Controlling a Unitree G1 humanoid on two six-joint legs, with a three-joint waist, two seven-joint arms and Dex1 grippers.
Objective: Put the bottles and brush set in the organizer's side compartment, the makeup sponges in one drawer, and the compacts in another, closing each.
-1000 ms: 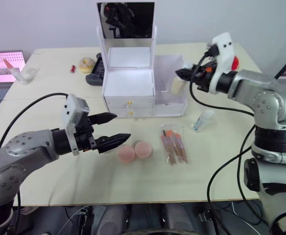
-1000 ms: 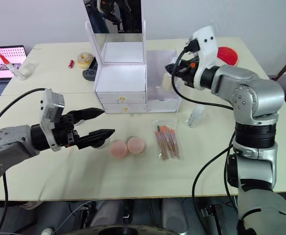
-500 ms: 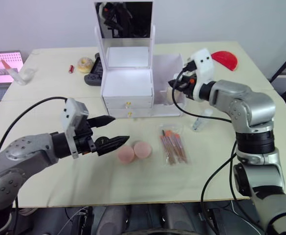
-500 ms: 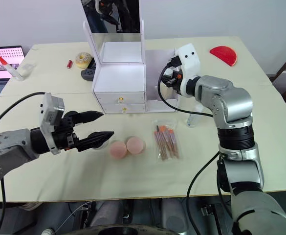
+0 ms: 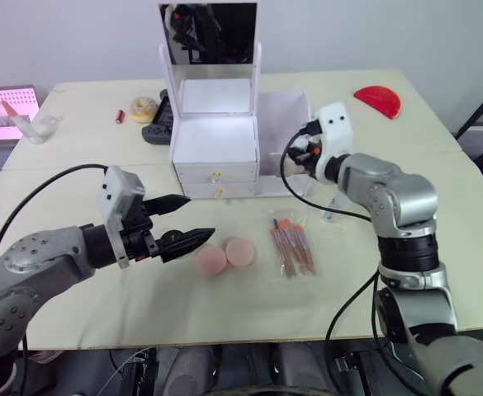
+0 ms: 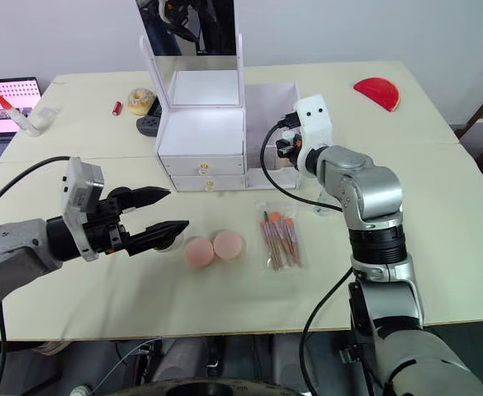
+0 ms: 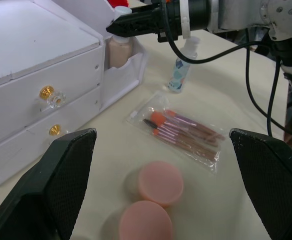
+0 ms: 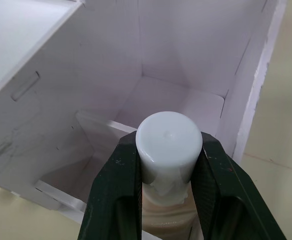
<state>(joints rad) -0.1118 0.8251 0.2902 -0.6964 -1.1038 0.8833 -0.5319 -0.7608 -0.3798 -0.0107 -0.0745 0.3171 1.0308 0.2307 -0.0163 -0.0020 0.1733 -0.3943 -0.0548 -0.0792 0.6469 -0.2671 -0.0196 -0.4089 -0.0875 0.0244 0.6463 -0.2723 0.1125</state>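
The white organizer (image 6: pixel 204 136) stands just ahead of the right gripper (image 8: pixel 168 165), whose black fingers are clamped on the white cap of a beige foundation bottle (image 7: pixel 120 50), held upright inside the front pocket of the side compartment (image 8: pixel 175 100). To finish this step well, I would lower the bottle straight until its base rests on the compartment floor, then part the fingers and lift clear without nudging the thin divider wall. The left gripper (image 5: pixel 183 220) hovers with its fingers apart, the two pink makeup sponges (image 5: pixel 227 255) just beyond its tips. The packaged brush set (image 5: pixel 293 245) lies below the right gripper, and the small clear bottle (image 7: pixel 179 67) beside it
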